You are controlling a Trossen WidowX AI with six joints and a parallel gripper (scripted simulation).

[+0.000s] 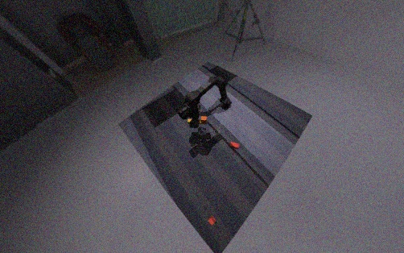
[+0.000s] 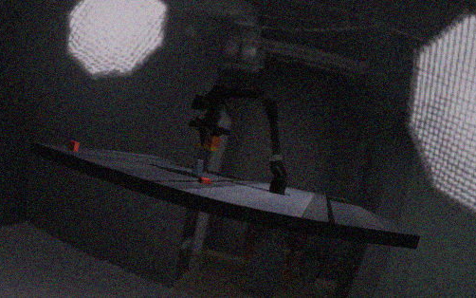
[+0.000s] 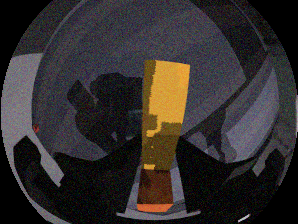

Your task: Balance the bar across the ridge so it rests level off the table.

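My gripper (image 1: 196, 119) (image 2: 211, 140) (image 3: 158, 139) is shut on the yellow-orange bar (image 1: 203, 118) (image 2: 213, 142) (image 3: 166, 99) and holds it in the air above the dark table (image 1: 227, 189) (image 2: 258, 196). In the wrist view the bar runs lengthwise away from the camera, with the arm's shadow on the table below it. A small grey upright piece (image 2: 200, 165), which looks like the ridge, stands on the table just below and left of the gripper. I cannot make out the ridge in the overhead view.
A small red block (image 1: 235, 144) (image 2: 205, 180) lies on the table near the ridge. Another red block (image 1: 212, 220) (image 2: 73, 145) sits near the table's far corner. The arm's base (image 2: 277, 180) stands on the table. A tripod (image 1: 243, 24) stands on the floor behind.
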